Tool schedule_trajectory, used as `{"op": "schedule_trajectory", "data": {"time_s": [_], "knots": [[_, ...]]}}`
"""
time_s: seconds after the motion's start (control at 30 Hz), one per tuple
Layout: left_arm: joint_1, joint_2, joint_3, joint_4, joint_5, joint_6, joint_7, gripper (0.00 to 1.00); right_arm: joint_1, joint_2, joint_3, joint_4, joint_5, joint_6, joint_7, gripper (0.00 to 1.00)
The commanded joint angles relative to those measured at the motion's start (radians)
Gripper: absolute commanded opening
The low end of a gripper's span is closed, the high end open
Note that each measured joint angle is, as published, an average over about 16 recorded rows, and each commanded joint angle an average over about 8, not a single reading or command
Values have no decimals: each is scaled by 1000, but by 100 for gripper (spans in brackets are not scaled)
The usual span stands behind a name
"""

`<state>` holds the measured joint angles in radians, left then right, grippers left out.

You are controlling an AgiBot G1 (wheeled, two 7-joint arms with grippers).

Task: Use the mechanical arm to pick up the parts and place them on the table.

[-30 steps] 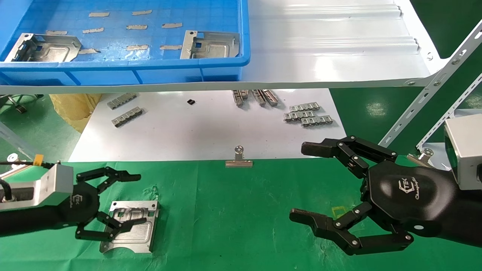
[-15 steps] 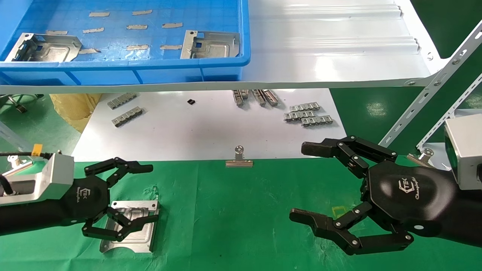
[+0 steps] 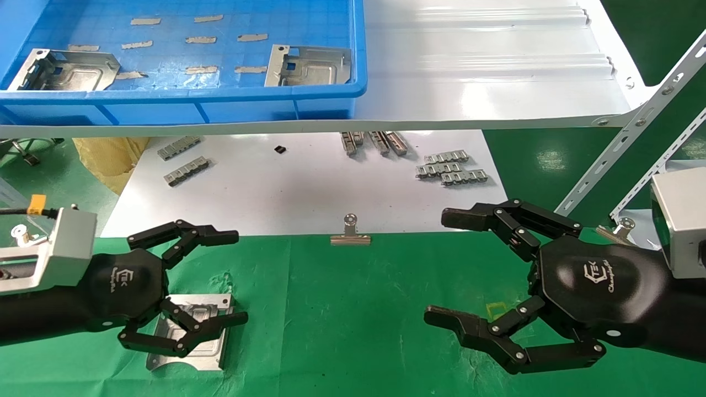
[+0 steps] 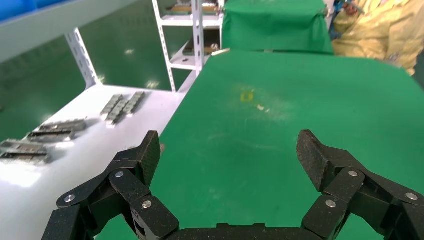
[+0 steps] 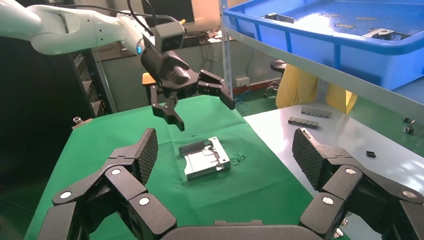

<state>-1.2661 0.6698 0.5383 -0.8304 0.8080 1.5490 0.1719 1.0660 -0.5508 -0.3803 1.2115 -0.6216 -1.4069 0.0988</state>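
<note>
One silvery part point(image 3: 215, 353) lies flat on the green table point(image 3: 353, 309); it also shows in the right wrist view point(image 5: 205, 157). My left gripper point(image 3: 238, 277) is open and empty. It hovers above the part without touching it, as the right wrist view point(image 5: 206, 114) shows. In its own view point(image 4: 230, 150) only green cloth lies between the fingers. My right gripper point(image 3: 436, 266) is open and empty over the right of the table, and in its own view point(image 5: 225, 150) it faces the part. Two more parts point(image 3: 66, 69) point(image 3: 309, 65) lie in the blue crate point(image 3: 182, 94).
The crate stands on a raised white shelf point(image 3: 485, 82) at the back. Under it a glossy white sheet point(image 3: 287, 187) holds several grey chain-like strips point(image 3: 449, 168). A silver binder clip point(image 3: 349, 231) sits at the sheet's front edge. A perforated white shelf strut point(image 3: 629, 132) slants at right.
My left gripper has risen off the part and moved forward and to the right, leaving the part flat on the cloth. The right arm has not moved.
</note>
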Motion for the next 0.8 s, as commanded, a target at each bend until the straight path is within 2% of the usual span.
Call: {"op": "schedule_trajectory", "data": {"time_s": [0.03,0.8], "knots": [[14,-4,-18,-32,-6,-4,-26,100,0,0,0,0,0,0,0,100],[170,-52,-230,-403,-69,-47,-319,100,0,0,0,0,0,0,0,100]]}}
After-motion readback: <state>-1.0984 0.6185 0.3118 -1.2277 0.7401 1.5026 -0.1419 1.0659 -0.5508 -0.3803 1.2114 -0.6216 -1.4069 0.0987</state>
